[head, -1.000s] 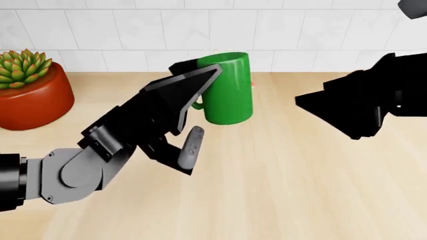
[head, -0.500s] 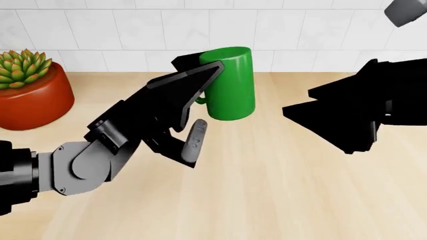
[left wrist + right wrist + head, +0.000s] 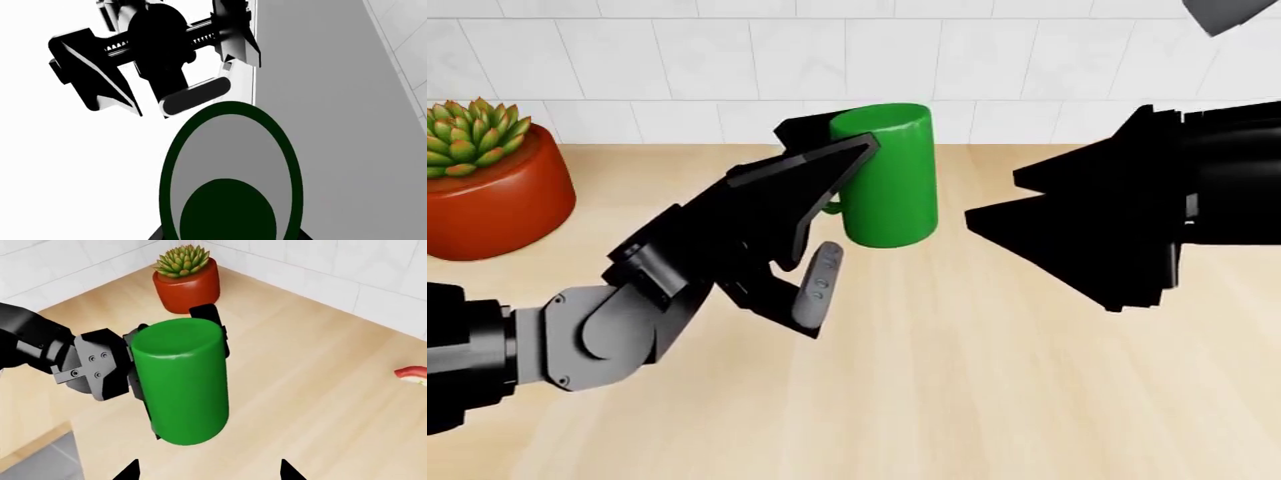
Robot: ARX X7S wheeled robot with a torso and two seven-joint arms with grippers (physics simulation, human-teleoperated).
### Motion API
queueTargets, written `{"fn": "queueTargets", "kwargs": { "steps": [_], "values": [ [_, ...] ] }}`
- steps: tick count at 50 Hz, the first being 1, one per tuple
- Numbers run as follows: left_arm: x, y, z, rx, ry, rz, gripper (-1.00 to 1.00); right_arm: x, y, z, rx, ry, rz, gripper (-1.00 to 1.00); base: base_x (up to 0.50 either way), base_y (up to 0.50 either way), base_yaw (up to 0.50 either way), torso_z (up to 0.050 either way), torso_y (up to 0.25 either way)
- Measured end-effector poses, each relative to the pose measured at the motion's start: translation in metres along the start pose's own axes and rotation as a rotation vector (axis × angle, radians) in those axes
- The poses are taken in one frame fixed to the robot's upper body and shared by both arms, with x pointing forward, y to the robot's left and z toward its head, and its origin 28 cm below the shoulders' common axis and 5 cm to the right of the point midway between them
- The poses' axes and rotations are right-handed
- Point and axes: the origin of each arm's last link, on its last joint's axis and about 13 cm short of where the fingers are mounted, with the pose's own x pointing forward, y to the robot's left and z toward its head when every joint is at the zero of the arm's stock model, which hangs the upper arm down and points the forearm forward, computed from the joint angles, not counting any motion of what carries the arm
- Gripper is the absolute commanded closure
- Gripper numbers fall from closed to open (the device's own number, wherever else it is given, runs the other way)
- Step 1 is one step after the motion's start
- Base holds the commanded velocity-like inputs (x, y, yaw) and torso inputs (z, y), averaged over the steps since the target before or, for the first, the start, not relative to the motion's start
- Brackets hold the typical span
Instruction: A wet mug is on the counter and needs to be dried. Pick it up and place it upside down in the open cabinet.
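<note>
Here the left tool (image 3: 827, 215) grips the mug (image 3: 888, 175) by its body, long axis upright above the far counter (image 3: 988, 380), while the wide-open right tool (image 3: 1014, 215) waits just right.

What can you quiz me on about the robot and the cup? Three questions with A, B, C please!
1. Where is the plant pot in the head view?
A. left of the mug
B. right of the mug
C. inside the mug

2. What colour is the mug?
A. blue
B. green
C. yellow

3. How are the right gripper's fingers?
A. closed on the plant pot
B. closed on the mug
C. apart, holding nothing

Answers:
1 is A: the red-orange plant pot stands on the counter, far left of the mug.
2 is B: the mug is bright green all over its outside.
3 is C: the right gripper points at the mug with a gap between its fingertips, and nothing sits in that gap.
</note>
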Motion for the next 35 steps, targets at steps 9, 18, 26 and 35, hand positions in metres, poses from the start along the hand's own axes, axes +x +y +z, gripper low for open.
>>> {"fn": "queueTargets", "kwargs": {
  "steps": [9,18,26,35],
  "values": [
    [0.0,-0.003,0.0,0.008,0.003,0.001,1.0,0.003,0.003,0.0,-0.012,0.002,0.019,-1.0,0.0,0.0,0.0,0.0,0.0],
    [0.0,-0.007,0.001,0.011,0.005,-0.001,1.0,0.005,0.005,0.0,-0.025,0.0,0.032,-1.0,0.0,0.0,0.0,0.0,0.0],
    [-0.001,-0.01,0.004,0.006,0.004,-0.001,1.0,0.008,0.006,0.001,-0.036,-0.003,0.045,-1.0,0.0,0.0,0.0,0.0,0.0],
    [-0.001,-0.011,0.008,-0.002,0.005,0.004,1.0,0.012,0.007,0.002,-0.047,-0.005,0.054,-1.0,0.0,0.0,0.0,0.0,0.0]
  ]
}}
